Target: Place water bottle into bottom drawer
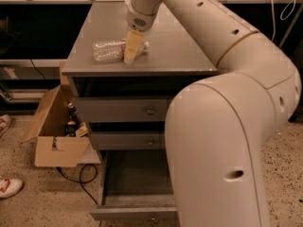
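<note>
The water bottle (108, 50) lies on its side on top of the grey cabinet (175, 51), near the front left, with its cap end pointing right. My gripper (132, 50) points down from above and sits at the bottle's cap end, over or touching it. The bottom drawer (135, 176) is pulled open at floor level and looks empty. My big white arm hides the drawer's right part and much of the right side of the view.
Two upper drawers (122, 110) (127, 140) are partly open. An open cardboard box (54, 148) with dark bottles (72, 115) stands on the floor left of the cabinet. A cable (80, 176) and a shoe (9, 187) lie on the floor.
</note>
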Robot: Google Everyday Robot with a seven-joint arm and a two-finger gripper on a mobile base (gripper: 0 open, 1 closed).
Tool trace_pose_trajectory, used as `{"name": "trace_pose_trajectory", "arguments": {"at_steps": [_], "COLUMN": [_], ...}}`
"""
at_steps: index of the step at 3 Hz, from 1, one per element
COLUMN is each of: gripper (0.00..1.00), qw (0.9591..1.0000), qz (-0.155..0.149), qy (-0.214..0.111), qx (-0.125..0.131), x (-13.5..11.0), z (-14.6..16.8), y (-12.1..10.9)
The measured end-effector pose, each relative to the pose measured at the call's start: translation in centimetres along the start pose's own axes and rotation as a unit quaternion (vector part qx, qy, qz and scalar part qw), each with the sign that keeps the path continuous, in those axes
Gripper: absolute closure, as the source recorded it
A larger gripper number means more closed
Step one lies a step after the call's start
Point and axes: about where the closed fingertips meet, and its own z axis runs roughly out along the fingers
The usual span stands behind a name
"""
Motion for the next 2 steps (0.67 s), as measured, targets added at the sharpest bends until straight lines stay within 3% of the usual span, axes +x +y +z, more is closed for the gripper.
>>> {"name": "trace_pose_trajectory", "arguments": {"at_steps": [2], "gripper": [0.00], "qw": [0.9997], "qz": [-0.008], "qy": [-0.006], "qx": [-0.025], "x": [-2.1], "z": [3.2], "y": [0.2]}}
